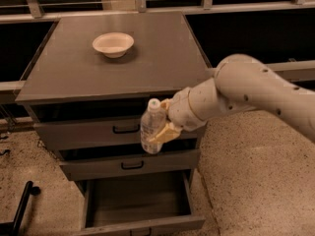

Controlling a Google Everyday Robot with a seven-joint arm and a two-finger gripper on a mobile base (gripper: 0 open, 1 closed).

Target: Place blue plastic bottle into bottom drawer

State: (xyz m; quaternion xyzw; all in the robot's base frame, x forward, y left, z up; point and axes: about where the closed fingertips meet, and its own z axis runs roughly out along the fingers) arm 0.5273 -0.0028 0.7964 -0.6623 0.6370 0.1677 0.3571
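My gripper (158, 128) is shut on the blue plastic bottle (149, 127), a clear bottle with a white cap, held upright in front of the cabinet's upper two drawers. The bottle hangs in the air above the bottom drawer (135, 200), which is pulled out and shows a flat grey floor with nothing on it. The bottle sits over the drawer's back half, roughly centred left to right. My arm comes in from the right.
A shallow cream bowl (112, 44) sits on the grey cabinet top (162, 63). The two upper drawers (125, 129) are shut. A black bar (22, 205) lies on the speckled floor at lower left. A railing runs behind the cabinet.
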